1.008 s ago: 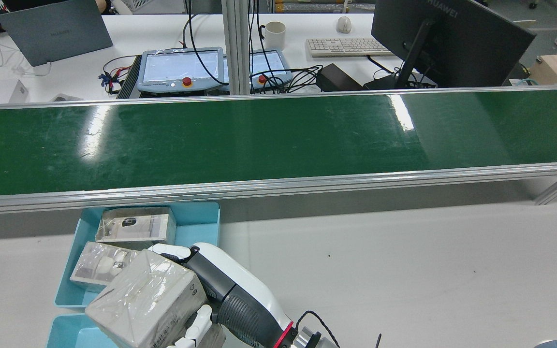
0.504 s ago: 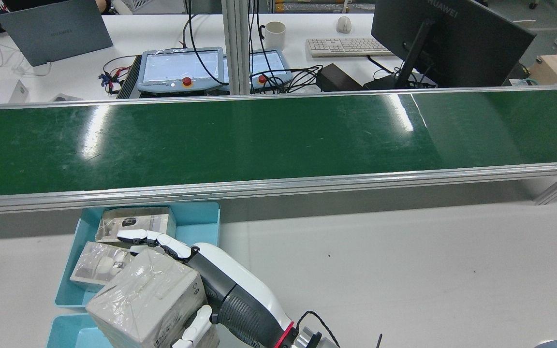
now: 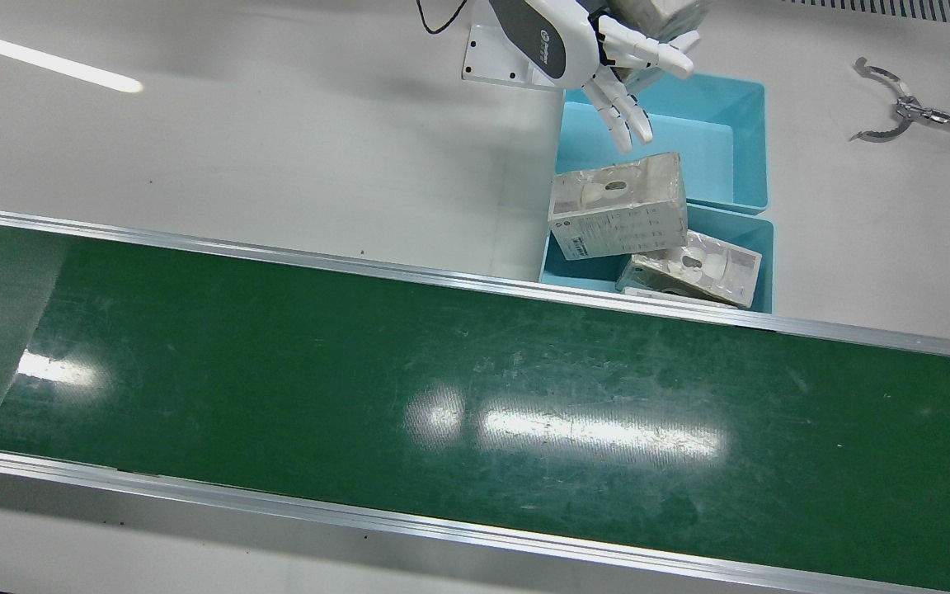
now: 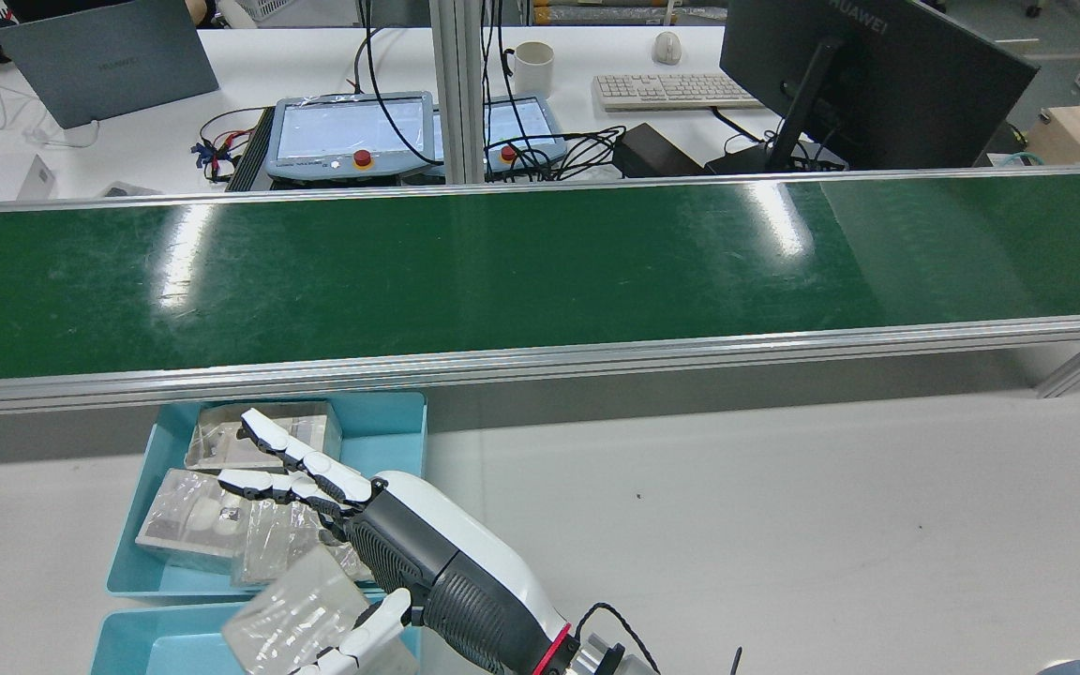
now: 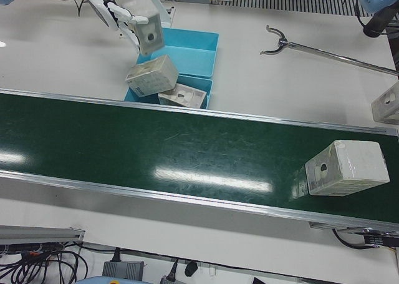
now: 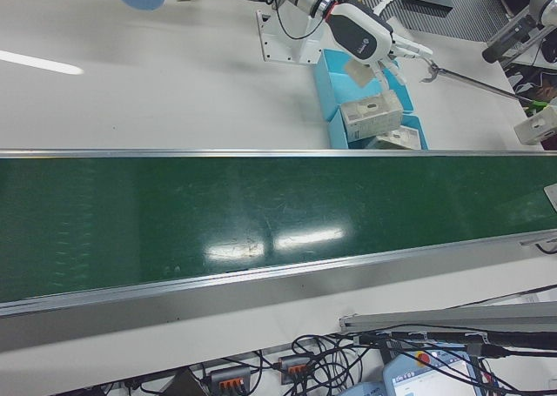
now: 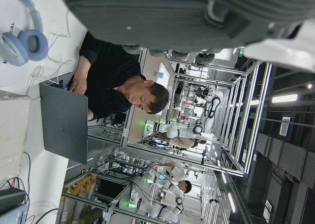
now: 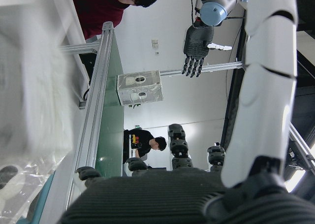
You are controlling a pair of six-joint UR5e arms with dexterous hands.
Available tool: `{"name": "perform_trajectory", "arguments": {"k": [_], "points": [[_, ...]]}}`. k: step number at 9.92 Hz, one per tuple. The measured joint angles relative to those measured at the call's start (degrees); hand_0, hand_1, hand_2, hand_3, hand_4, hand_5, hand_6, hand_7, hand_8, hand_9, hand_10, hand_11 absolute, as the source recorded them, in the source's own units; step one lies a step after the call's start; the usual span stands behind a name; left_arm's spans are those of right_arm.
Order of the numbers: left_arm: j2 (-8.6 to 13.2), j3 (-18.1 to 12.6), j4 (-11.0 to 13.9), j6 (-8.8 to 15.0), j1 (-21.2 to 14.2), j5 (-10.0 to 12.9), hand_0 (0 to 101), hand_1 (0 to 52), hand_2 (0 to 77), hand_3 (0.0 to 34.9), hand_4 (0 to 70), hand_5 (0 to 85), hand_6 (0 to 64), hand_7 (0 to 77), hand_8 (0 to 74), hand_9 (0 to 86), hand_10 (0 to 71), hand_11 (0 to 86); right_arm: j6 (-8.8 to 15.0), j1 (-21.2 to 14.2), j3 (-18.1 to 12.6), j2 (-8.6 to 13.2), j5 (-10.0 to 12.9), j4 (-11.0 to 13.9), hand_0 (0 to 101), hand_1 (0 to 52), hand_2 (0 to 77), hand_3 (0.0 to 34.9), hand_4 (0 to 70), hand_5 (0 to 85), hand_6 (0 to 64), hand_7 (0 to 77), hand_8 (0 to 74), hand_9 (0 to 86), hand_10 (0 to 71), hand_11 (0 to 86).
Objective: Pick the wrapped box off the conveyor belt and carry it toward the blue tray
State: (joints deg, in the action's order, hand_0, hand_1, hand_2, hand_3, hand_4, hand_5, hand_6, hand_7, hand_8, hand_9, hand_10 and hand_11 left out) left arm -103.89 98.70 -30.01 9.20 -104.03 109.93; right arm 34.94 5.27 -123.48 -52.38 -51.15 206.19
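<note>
My right hand [image 4: 390, 553] hangs over the blue trays with its fingers spread, open. The wrapped box [image 4: 301, 619] is blurred and tilted just below the palm, above the nearer blue tray [image 4: 127, 642]. It also shows beside the fingers in the left-front view [image 5: 149, 37]. The tray by the belt [image 3: 759, 239] holds three wrapped boxes [image 3: 615, 206] [image 3: 693, 268]. The green conveyor belt [image 4: 502, 272] carries another wrapped box [image 5: 346, 167]. My left hand [image 8: 197, 49] hangs far off beyond the belt's end, fingers apart and empty.
A metal grabber tool [image 3: 895, 115] lies on the white table to the right of the trays in the front view. One more wrapped box [image 5: 388, 103] sits at the left-front view's right edge. The belt's aluminium rail [image 4: 540, 361] runs close to the trays.
My right hand's fingers have spread open off the wrapped box. The box has left the grasp and dropped lower, tilting toward the nearer tray.
</note>
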Motion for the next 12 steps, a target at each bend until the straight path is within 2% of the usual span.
{"name": "perform_trajectory", "arguments": {"k": [1, 2, 3, 5, 7, 8, 9, 10, 11, 12], "points": [[0.0, 0.0, 0.0, 0.0, 0.0, 0.0, 0, 0.0, 0.5, 0.0, 0.0, 1.1, 0.0, 0.0, 0.0, 0.0, 0.0, 0.0, 0.0, 0.0, 0.0, 0.0, 0.0, 0.0, 47, 14.7, 9.8, 28.7, 2.7, 1.6, 11.4, 6.5, 1.6, 1.6, 0.0, 1.6], [0.0, 0.0, 0.0, 0.0, 0.0, 0.0, 0, 0.0, 0.5, 0.0, 0.0, 1.1, 0.0, 0.0, 0.0, 0.0, 0.0, 0.0, 0.0, 0.0, 0.0, 0.0, 0.0, 0.0, 47, 13.1, 12.5, 28.5, 2.7, 1.6, 1.1, 7.6, 1.6, 1.6, 0.0, 1.6], [0.0, 0.0, 0.0, 0.0, 0.0, 0.0, 0, 0.0, 0.5, 0.0, 0.0, 1.1, 0.0, 0.0, 0.0, 0.0, 0.0, 0.0, 0.0, 0.0, -0.1, 0.0, 0.0, 0.0, 47, 13.1, 12.5, 27.0, 2.7, 1.6, 2.7, 8.7, 1.1, 1.6, 1.1, 1.1], [0.0, 0.0, 0.0, 0.0, 0.0, 0.0, 0, 0.0, 0.5, 0.0, 0.0, 1.1, 0.0, 0.0, 0.0, 0.0, 0.5, 0.0, 0.0, 0.1, -0.6, -0.1, 0.0, 0.0, 47, 13.1, 12.5, 27.2, 2.7, 1.6, 2.2, 8.7, 1.1, 1.6, 1.1, 1.1], [0.0, 0.0, 0.0, 0.0, 0.0, 0.0, 0, 0.0, 1.1, 0.0, 0.0, 1.1, 0.0, 0.0, 0.0, 0.0, 0.0, 0.0, 0.1, 2.7, -2.9, -1.3, -0.3, 0.3, 47, 13.1, 12.5, 27.1, 2.7, 1.6, 2.7, 8.7, 1.1, 1.6, 1.1, 3.3], [0.0, 0.0, 0.0, 0.0, 0.0, 0.0, 0, 0.0, 0.5, 0.0, 0.0, 1.1, 0.0, 0.5, 0.0, 0.0, 0.0, 0.0, 0.0, 5.4, -4.8, -3.0, -0.6, 0.7, 47, 13.1, 12.5, 25.5, 4.4, 1.1, 2.7, 9.8, 1.1, 1.6, 1.1, 3.3], [0.0, 0.0, 0.0, 0.0, 0.0, 0.0, 0, 0.0, 0.5, 0.0, 0.0, 1.1, 0.0, 0.5, 0.0, 0.0, 0.0, 0.0, -0.1, 8.8, -7.0, -4.9, -0.8, 1.7, 47, 13.1, 12.5, 25.5, 4.4, 1.1, 2.7, 9.8, 1.1, 1.6, 1.1, 3.3], [0.0, 0.0, 0.0, 0.0, 0.0, 0.0, 0, 0.0, 0.5, 0.0, 0.0, 1.1, 0.0, 0.0, 0.0, 0.0, 0.0, 0.0, -0.8, 12.8, -8.9, -6.5, -1.4, 3.5, 47, 13.1, 12.5, 25.1, 4.4, 3.8, 2.7, 9.8, 1.6, 1.1, 0.5, 1.6], [0.0, 0.0, 0.0, 0.0, 0.0, 0.0, 0, 0.0, 0.5, 0.0, 0.0, 1.1, 0.0, 0.0, 0.0, 0.0, 0.0, 0.0, -2.7, 17.0, -9.8, -7.4, -2.7, 5.9, 47, 13.1, 12.5, 25.1, 4.4, 3.8, 2.7, 9.8, 1.6, 1.1, 0.5, 1.6], [0.0, 0.0, 0.0, 0.0, 0.0, 0.0, 0, 0.0, 1.1, 0.0, 0.0, 1.1, 0.0, 0.5, 0.0, 0.0, 0.0, 0.0, -5.2, 21.3, -10.2, -8.0, -4.2, 8.5, 47, 13.1, 12.5, 19.4, 6.5, 8.2, 3.3, 11.4, 2.7, 1.1, 0.5, 1.6]]}}
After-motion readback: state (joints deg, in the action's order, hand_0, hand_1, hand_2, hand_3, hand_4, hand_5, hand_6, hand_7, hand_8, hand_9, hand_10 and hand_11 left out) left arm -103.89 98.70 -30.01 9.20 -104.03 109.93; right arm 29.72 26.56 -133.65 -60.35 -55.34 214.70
